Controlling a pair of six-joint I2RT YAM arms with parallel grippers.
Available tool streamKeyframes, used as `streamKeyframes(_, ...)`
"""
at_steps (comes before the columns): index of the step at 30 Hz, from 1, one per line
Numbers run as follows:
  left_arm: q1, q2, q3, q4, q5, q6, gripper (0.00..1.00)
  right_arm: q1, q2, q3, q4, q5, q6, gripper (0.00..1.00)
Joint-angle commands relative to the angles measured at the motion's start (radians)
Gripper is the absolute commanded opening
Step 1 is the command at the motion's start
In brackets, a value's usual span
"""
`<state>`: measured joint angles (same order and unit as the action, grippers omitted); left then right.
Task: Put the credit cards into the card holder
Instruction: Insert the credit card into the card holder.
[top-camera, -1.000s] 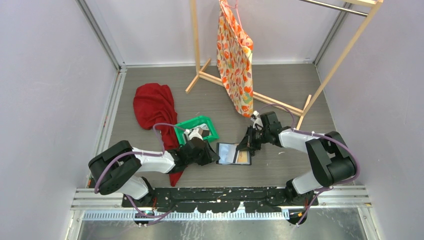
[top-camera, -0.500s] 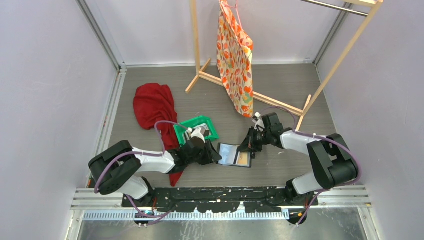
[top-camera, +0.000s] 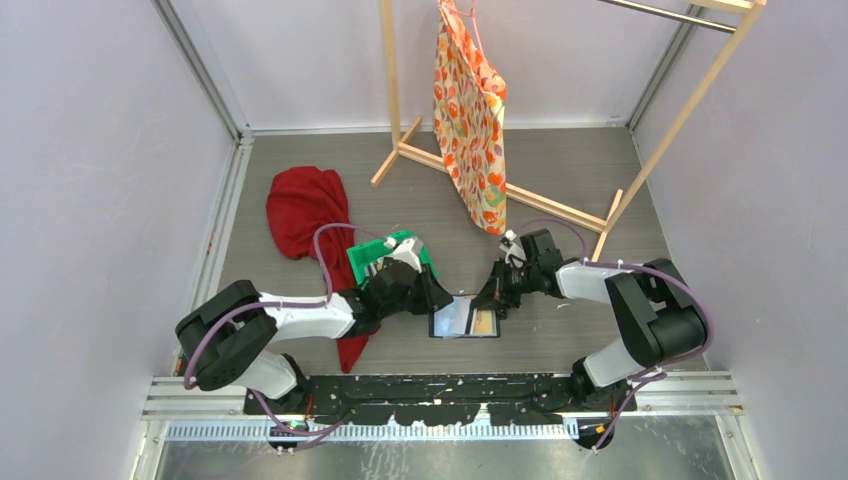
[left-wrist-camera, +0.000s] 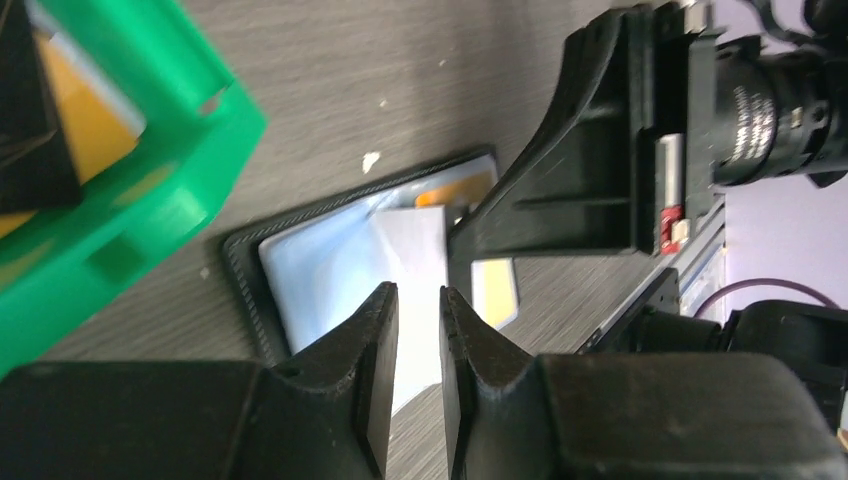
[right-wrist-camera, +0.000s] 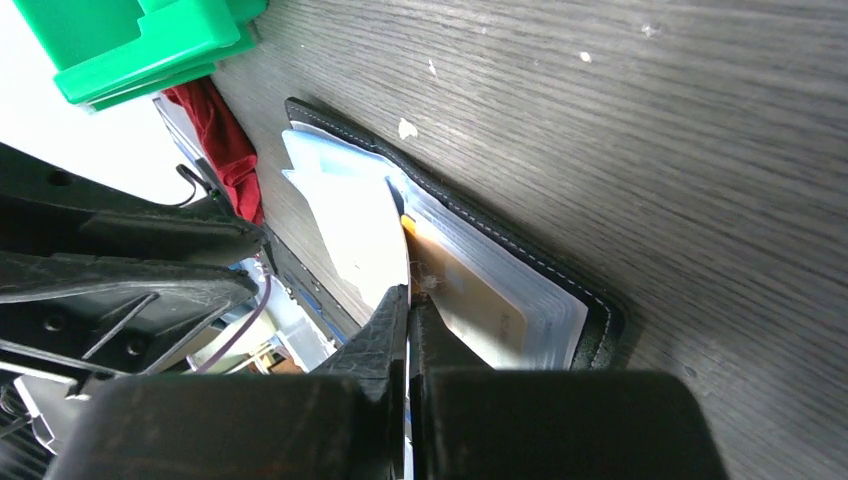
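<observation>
The grey wood-grain bench (top-camera: 560, 180) carries everything. At its far side stands a wooden rack (top-camera: 392, 100), and from it hangs a cloth with orange flower pattern (top-camera: 470, 120). A red cloth (top-camera: 305, 210) lies crumpled at the left.

Both arms reach to the middle of the bench, one from each side.

The green tray (left-wrist-camera: 150, 190) stands near the middle, partly under the left arm. Inside it lies an orange-yellow card (left-wrist-camera: 90, 105).

The card holder (top-camera: 465, 318) lies open and flat on the bench, just beside the tray on its near right side and between the two arms. Its black edge is around a pale blue-grey lining. In its right half sits another orange-yellow card (left-wrist-camera: 455, 190), partly under a clear leaf. A whitish sheet (right-wrist-camera: 350, 230) rises a little from the middle of the holder. I cannot tell if it is a card or a leaf of the holder.

The left fingers (left-wrist-camera: 375, 340) hang over the far left part of the holder with only a narrow gap between them. Something pale shows in this gap, but I cannot tell if they grasp it.

The right fingers (right-wrist-camera: 385, 330) are clenched together, and their tips touch the inside of the holder where the whitish sheet meets the orange-yellow card.
</observation>
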<state>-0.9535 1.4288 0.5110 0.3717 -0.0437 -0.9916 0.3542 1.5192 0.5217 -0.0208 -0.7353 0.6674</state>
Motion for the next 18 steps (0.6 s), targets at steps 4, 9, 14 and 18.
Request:
streamKeyframes(4, 0.004, 0.125, 0.096, 0.026, 0.02, 0.039, 0.2, 0.009, -0.021, 0.001, -0.02, 0.028, -0.036, 0.01)
streamKeyframes(9, 0.005, 0.177, 0.078, -0.021, 0.039, 0.001, 0.13, 0.01, -0.045, 0.0, -0.027, 0.041, -0.045, 0.01)
streamKeyframes(14, 0.01, 0.196, 0.067, -0.102, -0.028, -0.029, 0.09, 0.01, -0.046, 0.003, -0.038, 0.039, -0.051, 0.01)
streamKeyframes(18, 0.021, 0.188, 0.07, -0.154, -0.064, -0.047, 0.07, 0.01, -0.057, 0.021, -0.123, 0.031, -0.091, 0.01)
